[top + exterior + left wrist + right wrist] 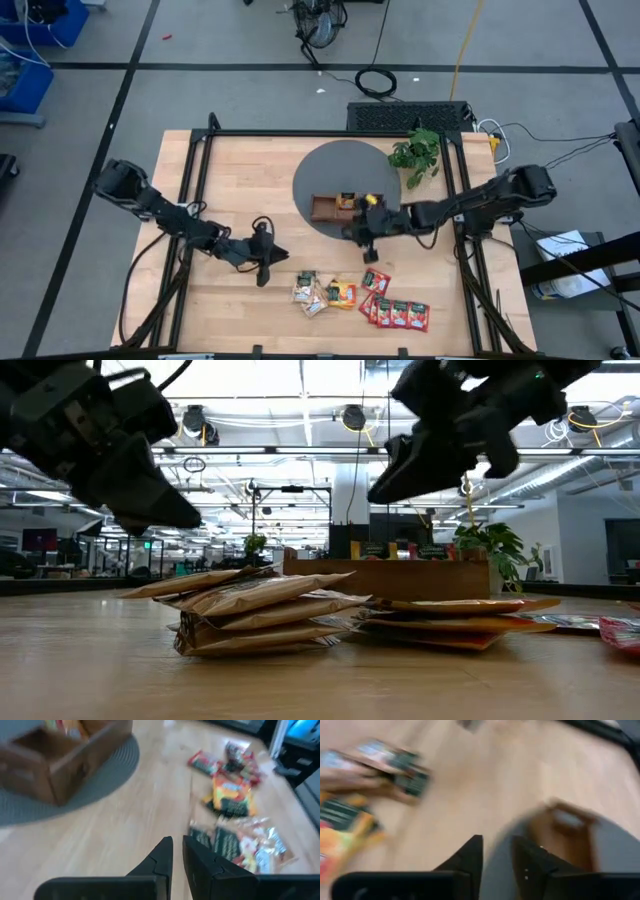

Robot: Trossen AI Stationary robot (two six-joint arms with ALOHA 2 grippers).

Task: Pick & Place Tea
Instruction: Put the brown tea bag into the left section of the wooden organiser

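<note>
Dark fingers on our right gripper (370, 250) sit a little apart with nothing between them; in the right wrist view we can see a clear gap and the grey mat through it. It hangs over the near edge of the grey round mat (330, 165), just in front of the brown wooden tray (325, 208). That tray sits on the mat and already has an orange sachet and something yellow in its right-hand compartments, though we can't read the labels.

Our left gripper (263, 272) is lower on the table, left of the tea, fingers nearly together and holding nothing.

Moving out from there, the tea (355, 300) is lying loose on the wooden table (240, 170) near the front edge: a pale green-white bunch on the left, an orange one beside it, and a row of red ones overlapping on the right. From the low view they're stacked in two shallow heaps.

Green plant (417, 155) stands at the back, just right of the mat.
</note>
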